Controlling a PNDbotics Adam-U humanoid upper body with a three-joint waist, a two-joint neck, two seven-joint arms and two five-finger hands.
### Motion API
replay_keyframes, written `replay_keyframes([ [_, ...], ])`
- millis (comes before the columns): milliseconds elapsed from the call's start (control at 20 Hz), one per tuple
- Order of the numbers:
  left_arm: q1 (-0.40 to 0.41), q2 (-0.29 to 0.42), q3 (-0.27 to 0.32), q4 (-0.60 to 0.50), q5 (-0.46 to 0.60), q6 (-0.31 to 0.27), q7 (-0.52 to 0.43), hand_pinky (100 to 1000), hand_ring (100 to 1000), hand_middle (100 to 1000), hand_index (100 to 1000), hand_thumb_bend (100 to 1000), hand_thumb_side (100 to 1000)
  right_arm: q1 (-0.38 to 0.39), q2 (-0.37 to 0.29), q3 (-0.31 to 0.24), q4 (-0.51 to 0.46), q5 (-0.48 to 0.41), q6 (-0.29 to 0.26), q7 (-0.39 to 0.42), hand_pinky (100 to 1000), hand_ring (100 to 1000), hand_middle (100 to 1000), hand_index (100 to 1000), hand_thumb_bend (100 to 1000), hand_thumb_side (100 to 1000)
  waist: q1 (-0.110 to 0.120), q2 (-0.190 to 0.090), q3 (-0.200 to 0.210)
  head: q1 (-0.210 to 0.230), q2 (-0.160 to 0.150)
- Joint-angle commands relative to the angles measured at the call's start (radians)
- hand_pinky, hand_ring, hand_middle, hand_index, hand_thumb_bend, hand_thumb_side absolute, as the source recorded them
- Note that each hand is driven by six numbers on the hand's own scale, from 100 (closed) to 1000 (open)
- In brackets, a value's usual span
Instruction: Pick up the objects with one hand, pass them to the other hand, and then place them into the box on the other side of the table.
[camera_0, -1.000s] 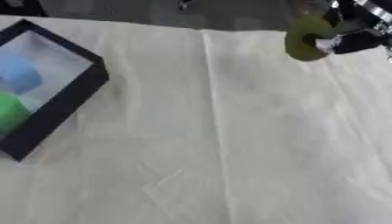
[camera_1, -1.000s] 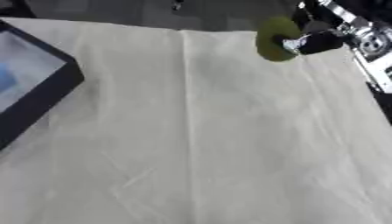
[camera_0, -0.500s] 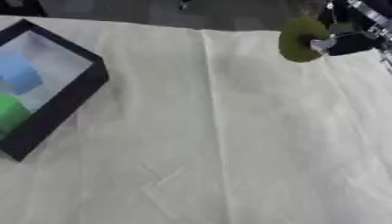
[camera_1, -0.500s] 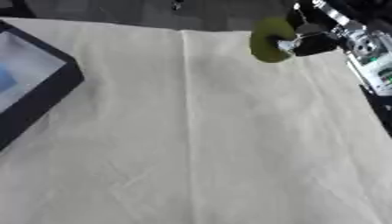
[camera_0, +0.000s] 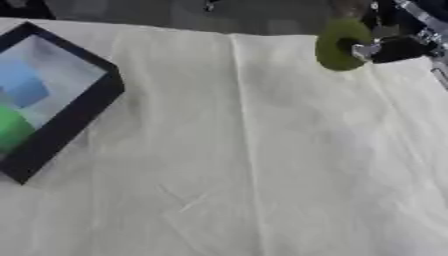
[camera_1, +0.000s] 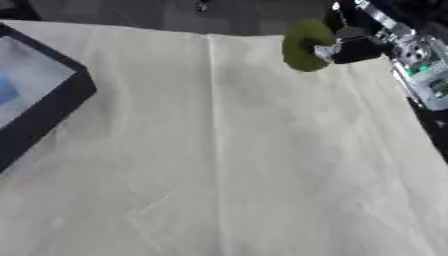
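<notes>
Cloth: a pale cream table covering (camera_0: 254, 165) fills the near and middle ground, creased, with one long fold line running from the far edge toward the viewer and a short crease mark low in the centre.

Box: a black-walled box (camera_0: 83, 112) lies at the left, turned askew so one corner points to the far side; its near-left part is cut off by the picture's edge, and the right eye view shows only two of its walls, a strip of pale floor and part of the blue block.

In the box: a green item (camera_0: 12, 129) lies against the left edge, partly cut off, and a blue block (camera_0: 24, 86) lies beyond it; both are blurred, so their exact shapes cannot be told.

Open stretch: between the box and the right hand there is only bare cloth; the two are well apart.

Olive ring: a yellow-green ring-shaped object (camera_1: 304, 46) hangs above the far right of the cloth, turned with its round face toward the viewer.

Right hand: the black and silver hand (camera_1: 354, 49) comes in from the upper right corner, fingers pinched on the ring's right side; it seems one finger pokes through the hole, though blur hides the detail.

Left hand: shows in neither view.

Beyond the table: dark floor, indistinct.
</notes>
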Motion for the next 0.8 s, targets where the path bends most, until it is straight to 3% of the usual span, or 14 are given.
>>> replay_keyframes([
  [50,-0.007,0.041,0.016,-0.018,0.002,-0.001,0.003,746,645,613,673,413,423,-0.011,-0.011,-0.013,-0.036,-0.018,0.000,-0.004,639,506,326,431,347,100,0.005,-0.027,-0.001,0.001,0.006],
  [550,-0.001,0.039,0.012,-0.022,0.002,-0.002,-0.003,746,645,612,672,414,422,-0.006,0.071,-0.016,-0.089,-0.023,0.034,-0.001,633,503,322,429,311,100,0.008,-0.035,-0.010,0.007,0.014],
  [800,-0.002,0.040,0.006,-0.031,-0.001,-0.005,-0.012,746,645,612,673,417,418,-0.012,0.156,-0.030,-0.107,-0.018,0.063,-0.009,628,502,320,428,278,100,0.012,-0.038,-0.011,0.009,0.018],
])
